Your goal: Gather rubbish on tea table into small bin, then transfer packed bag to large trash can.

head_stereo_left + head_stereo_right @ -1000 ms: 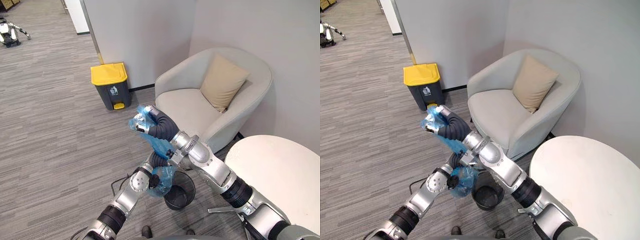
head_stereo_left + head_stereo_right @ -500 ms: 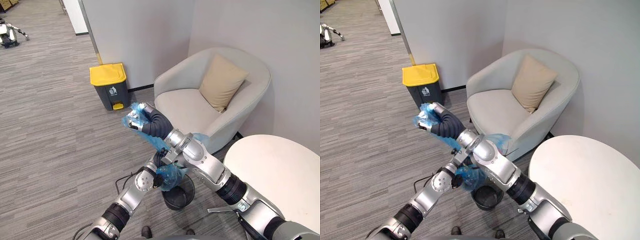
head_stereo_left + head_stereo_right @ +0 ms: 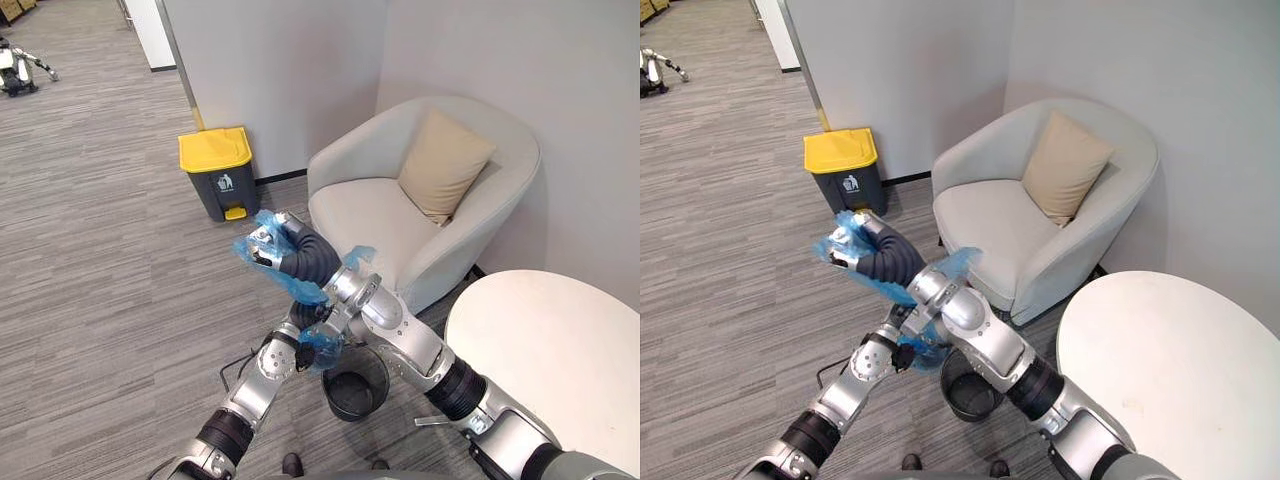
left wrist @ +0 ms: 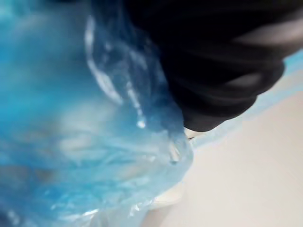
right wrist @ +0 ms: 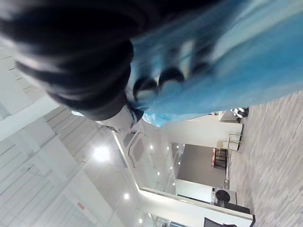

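1. The large trash can (image 3: 221, 175) stood on the floor (image 3: 100, 260) against the wall (image 3: 280, 70), to the left of the armchair (image 3: 365, 215).
2. A cushion (image 3: 446, 163) leaned against the armchair's back, on the right of its seat.
3. The counter (image 3: 550, 350) stood to the right, nearer the robot than the armchair and just beside it.
4. The small bin (image 3: 356, 392) sat on the floor left of the counter, in front of the armchair.
5. The right hand (image 3: 272, 243) was raised between the large trash can and the armchair, closed round the top of the bag (image 3: 303, 292).
6. The bag hung down to the left hand (image 3: 303, 358), above and just left of the small bin.
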